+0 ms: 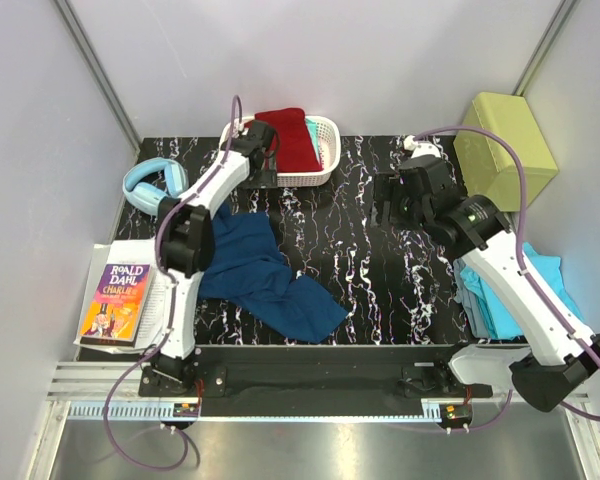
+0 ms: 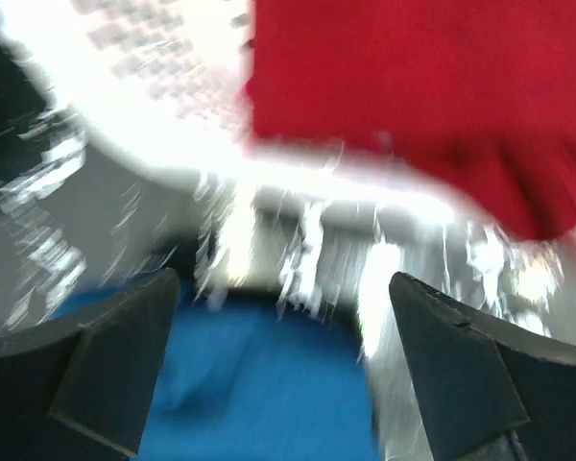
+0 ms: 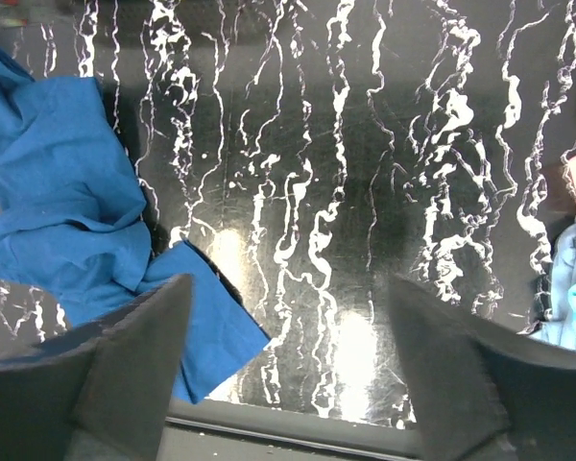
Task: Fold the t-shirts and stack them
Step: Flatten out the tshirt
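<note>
Blue cloth takes up the near-left part of the black, white-veined worktop (image 1: 380, 290): the blue t-shirt (image 1: 255, 270) lies crumpled and unfolded there. One end reaches toward the near edge and part of it is hidden under the left arm.

At the middle of the far edge stands a white basket (image 1: 325, 150). The dark red t-shirt (image 1: 285, 140) is draped over its rim, and a strip of turquoise cloth (image 1: 310, 128) shows beside it inside.

The left gripper (image 1: 268, 165) hangs just in front of the basket's near-left side. Its wrist view is badly blurred, but the two fingers (image 2: 115, 365) stand spread wide with nothing between them. That view shows the red shirt and the white basket wall above the fingers and blue cloth below.

The right gripper (image 1: 388, 205) hovers over bare worktop toward the far-right part, well apart from the blue shirt. Its fingers (image 3: 125, 365) are also spread and hold nothing. The right wrist view looks down on marbled surface, with the blue shirt at the left.

A heap of turquoise t-shirts (image 1: 505, 300) sits at the right edge, partly covered by the right arm. Whether they are neatly folded cannot be told.

Pale blue headphones (image 1: 155, 185) lie by the far-left corner. A paperback book (image 1: 115, 300) rests just off the left edge. An olive-green box (image 1: 505, 135) stands beyond the far-right corner.
</note>
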### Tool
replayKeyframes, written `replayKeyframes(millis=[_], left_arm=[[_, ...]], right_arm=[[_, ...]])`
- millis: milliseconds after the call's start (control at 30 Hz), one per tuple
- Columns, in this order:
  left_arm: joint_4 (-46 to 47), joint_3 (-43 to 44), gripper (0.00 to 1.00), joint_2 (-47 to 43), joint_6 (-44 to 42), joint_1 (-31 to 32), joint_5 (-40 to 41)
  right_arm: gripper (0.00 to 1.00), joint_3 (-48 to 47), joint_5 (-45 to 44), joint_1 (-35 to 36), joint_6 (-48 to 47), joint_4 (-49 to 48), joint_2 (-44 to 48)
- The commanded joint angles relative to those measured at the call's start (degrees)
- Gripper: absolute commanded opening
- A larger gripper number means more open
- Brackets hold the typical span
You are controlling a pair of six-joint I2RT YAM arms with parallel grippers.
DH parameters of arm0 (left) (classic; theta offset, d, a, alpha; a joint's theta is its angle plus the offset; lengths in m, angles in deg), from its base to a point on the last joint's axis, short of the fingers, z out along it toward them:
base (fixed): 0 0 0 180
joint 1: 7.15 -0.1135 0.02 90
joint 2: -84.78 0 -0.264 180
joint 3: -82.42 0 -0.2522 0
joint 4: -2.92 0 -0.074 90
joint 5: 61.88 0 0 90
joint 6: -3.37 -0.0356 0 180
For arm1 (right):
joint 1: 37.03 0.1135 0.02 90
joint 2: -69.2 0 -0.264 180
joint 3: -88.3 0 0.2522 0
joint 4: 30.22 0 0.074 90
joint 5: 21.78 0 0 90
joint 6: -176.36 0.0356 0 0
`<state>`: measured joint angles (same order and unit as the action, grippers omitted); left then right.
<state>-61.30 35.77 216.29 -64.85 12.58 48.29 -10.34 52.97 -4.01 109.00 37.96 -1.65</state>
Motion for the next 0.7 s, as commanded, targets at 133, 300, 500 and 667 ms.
replayKeyframes(millis=[133, 300, 500, 667], left_arm=[[5.72, -22.70, 0.99, -34.62, 5.19, 6.20, 7.78], [3.62, -42.05, 0.99, -47.89, 8.54, 6.99, 9.02], [1.76, -52.17, 0.99, -60.82, 10.21, 8.48, 4.63], [3.26, -57.18, 0.99, -69.18, 9.34, 12.00, 4.62]], right_arm=[[1.00, 4.90, -1.87, 5.80, 2.94, -5.02, -1.56], [1.00, 5.60, -6.81, 13.82, 6.10, -6.24, -4.82], [1.00, 12.36, 4.77, 15.50, 6.28, -15.65, -4.20], [0.84, 18.70, 4.53, 15.50, 10.93, -19.35, -7.45]])
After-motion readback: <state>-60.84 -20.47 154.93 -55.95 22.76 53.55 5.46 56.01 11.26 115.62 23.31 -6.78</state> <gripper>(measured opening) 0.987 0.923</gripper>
